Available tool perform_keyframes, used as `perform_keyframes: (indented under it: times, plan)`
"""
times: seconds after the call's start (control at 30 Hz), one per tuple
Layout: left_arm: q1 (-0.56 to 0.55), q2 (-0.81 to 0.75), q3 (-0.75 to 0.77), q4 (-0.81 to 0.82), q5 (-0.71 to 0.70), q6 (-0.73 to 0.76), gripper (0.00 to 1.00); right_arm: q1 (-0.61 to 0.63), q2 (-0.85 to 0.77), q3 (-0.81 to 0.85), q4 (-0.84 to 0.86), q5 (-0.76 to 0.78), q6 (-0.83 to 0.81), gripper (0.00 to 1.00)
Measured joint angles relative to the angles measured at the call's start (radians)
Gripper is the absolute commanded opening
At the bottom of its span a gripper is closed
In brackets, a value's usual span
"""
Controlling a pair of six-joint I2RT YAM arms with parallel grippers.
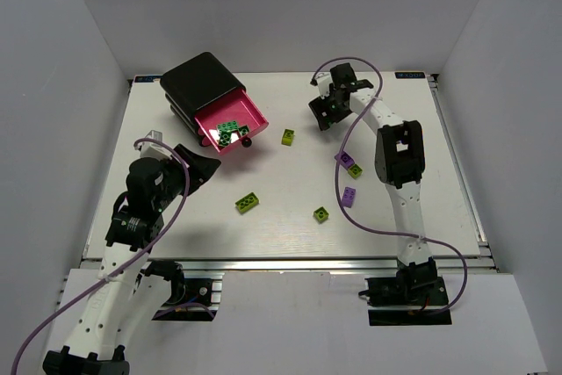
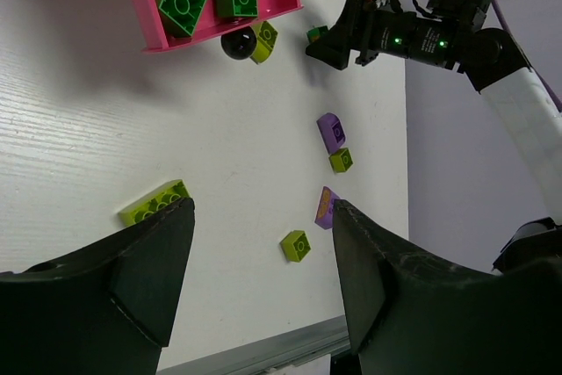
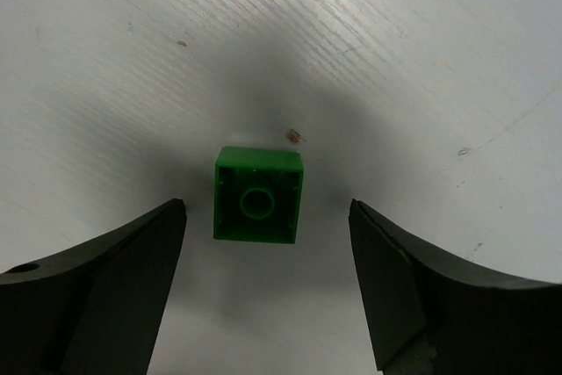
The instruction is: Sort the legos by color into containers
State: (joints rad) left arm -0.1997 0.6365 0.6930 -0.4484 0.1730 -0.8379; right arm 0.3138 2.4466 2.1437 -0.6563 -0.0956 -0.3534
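Observation:
The black cabinet (image 1: 200, 79) stands at the back left with one pink drawer (image 1: 230, 111) pulled out, holding several dark green bricks (image 1: 230, 133). My right gripper (image 1: 321, 113) is open and points down over a dark green brick (image 3: 259, 194) that lies upside down on the table between its fingers, untouched. My left gripper (image 1: 205, 168) is open and empty, above the table near a long lime brick (image 1: 248, 203). Lime bricks (image 1: 288, 136), (image 1: 321, 213), (image 1: 353, 170) and purple bricks (image 1: 345, 159), (image 1: 349, 198) lie loose. The other drawers are shut.
In the left wrist view the drawer front (image 2: 263, 17) and its black knob (image 2: 237, 42) sit beside a lime brick (image 2: 263, 41). White walls enclose the table on three sides. A metal rail (image 1: 281, 261) runs along the near edge.

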Motion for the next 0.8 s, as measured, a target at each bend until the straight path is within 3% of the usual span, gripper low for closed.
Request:
perform_keyframes:
  times: [0.23, 0.33, 0.37, 0.47, 0.67, 0.8]
  plan:
    - [0.0, -0.002, 0.0, -0.011, 0.0, -0.001, 0.74, -0.006, 0.015, 0.003, 0.008, -0.019, -0.009, 0.51]
    - [0.0, -0.003, 0.0, -0.019, 0.0, -0.001, 0.74, -0.006, 0.016, 0.005, 0.008, -0.035, -0.016, 0.34]
    - [0.0, -0.003, 0.0, -0.019, 0.0, -0.001, 0.74, -0.006, 0.016, 0.006, 0.008, -0.042, -0.017, 0.24]
    - [0.0, -0.005, 0.0, -0.02, 0.0, -0.001, 0.74, -0.006, 0.016, 0.006, 0.011, -0.086, -0.026, 0.11]
    - [0.0, -0.019, -0.001, -0.022, 0.0, -0.002, 0.74, 0.001, -0.174, -0.246, 0.157, -0.251, -0.068, 0.09]
    - [0.0, -0.032, -0.021, -0.022, 0.0, -0.002, 0.74, 0.036, -0.328, -0.265, 0.243, -0.355, -0.066, 0.1]
